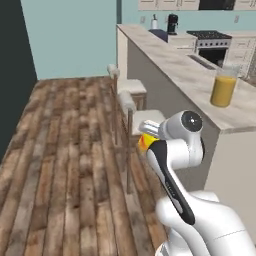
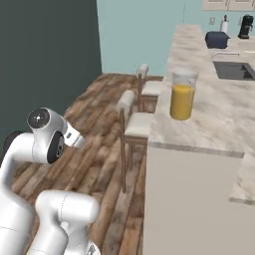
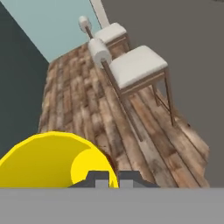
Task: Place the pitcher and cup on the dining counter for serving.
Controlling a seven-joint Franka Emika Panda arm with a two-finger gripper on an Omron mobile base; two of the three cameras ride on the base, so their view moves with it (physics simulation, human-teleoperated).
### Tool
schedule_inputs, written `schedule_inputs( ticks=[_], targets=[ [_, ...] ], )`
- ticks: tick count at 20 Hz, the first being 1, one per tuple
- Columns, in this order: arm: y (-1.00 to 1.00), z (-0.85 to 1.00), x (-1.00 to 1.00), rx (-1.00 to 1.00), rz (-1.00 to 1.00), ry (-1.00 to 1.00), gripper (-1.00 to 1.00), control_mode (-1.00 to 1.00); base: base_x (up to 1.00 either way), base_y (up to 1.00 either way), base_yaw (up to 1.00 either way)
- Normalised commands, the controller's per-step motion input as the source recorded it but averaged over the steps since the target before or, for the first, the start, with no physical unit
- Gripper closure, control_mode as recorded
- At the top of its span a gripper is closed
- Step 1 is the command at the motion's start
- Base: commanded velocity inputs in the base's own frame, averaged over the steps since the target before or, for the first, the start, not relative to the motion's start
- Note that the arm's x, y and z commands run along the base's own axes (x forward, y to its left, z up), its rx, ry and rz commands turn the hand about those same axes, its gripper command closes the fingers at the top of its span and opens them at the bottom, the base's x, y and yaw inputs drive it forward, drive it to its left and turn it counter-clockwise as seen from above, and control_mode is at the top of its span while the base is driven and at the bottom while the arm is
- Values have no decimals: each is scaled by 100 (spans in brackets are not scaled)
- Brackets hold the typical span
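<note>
The clear glass pitcher (image 1: pixel 223 85) (image 2: pixel 182 94) with orange liquid stands upright near the near end of the marble dining counter (image 1: pixel 167 57) (image 2: pixel 209 124). The small yellow cup (image 1: pixel 145 143) (image 3: pixel 48 159) is down at the end of my arm, below counter height and over the wood floor beside the nearer stool. My gripper (image 3: pixel 113 180) is shut on the cup, pinching its wall at the rim. In the hand view the cup fills the lower left corner, and the fingertips (image 3: pixel 100 179) stand close together at the bottom.
Two white-seated bar stools (image 1: pixel 145 117) (image 2: pixel 138 124) (image 3: pixel 135 65) stand along the counter's cream half-wall, the second one (image 1: pixel 131 87) (image 3: pixel 111 33) farther back. A sink (image 2: pixel 234 69), a toaster (image 2: pixel 217 39) and a stove (image 1: pixel 210 36) lie beyond. Open wood floor (image 1: pixel 65 150) spreads to the left.
</note>
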Motion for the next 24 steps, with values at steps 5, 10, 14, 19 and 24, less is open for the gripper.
schedule_inputs(
  ticks=[5, 10, 14, 19, 24],
  targets=[
    [0, 0, 0, 0, 0, 0, 100, 100, 95, 100, -51],
    [0, 0, 0, 0, 0, 0, 100, 100, 72, 97, -63],
    [0, 0, 0, 0, 0, 0, 100, 100, 37, 77, -75],
    [0, 0, 0, 0, 0, 0, 100, 100, 17, 71, -77],
    [0, 0, 0, 0, 0, 0, 100, 100, 9, 53, -51]
  ],
)
